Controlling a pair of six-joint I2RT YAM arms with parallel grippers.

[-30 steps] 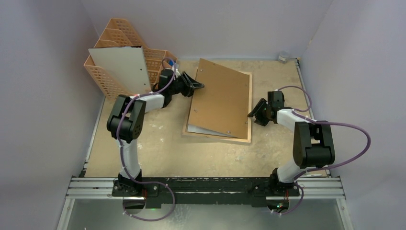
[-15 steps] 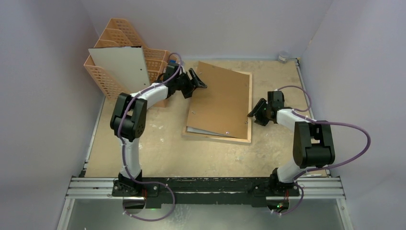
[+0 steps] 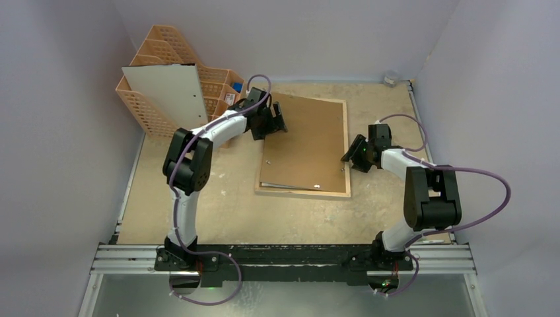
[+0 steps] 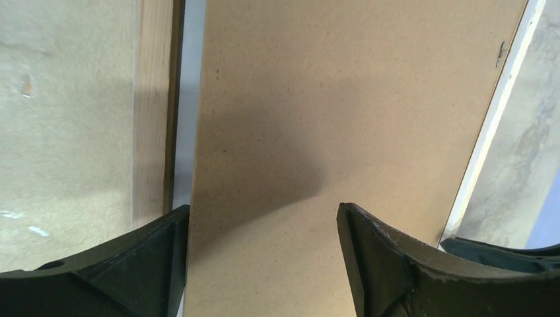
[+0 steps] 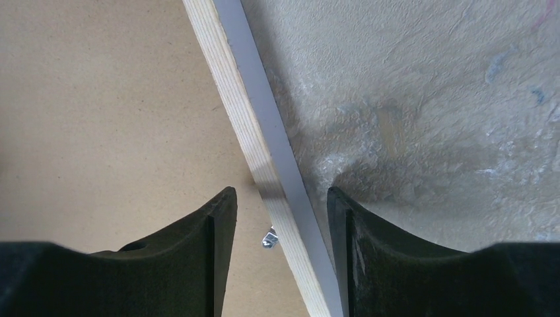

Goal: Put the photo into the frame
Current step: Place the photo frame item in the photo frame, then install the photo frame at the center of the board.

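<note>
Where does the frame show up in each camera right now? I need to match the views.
Top external: the frame lies flat at the table's centre, between the two arms.
Left wrist: its wood rim runs down the left side.
Right wrist: its rim crosses diagonally through the middle.
Shared landmark: the brown fibreboard sheet lying on the frame, seen in all three views.

You're looking at the frame [image 3: 346, 132] showing pale grained wood with a white-grey edge. The fibreboard sheet [image 3: 307, 142] is showing plain brown and the bench [image 3: 218, 205] mottled beige. The lattice organiser [image 3: 148, 112] is showing peach, its sheet [image 3: 168, 92] white. Left hand [image 4: 263, 218] and right hand [image 5: 280, 198] are showing black, cables [image 3: 481, 172] purple.
</note>
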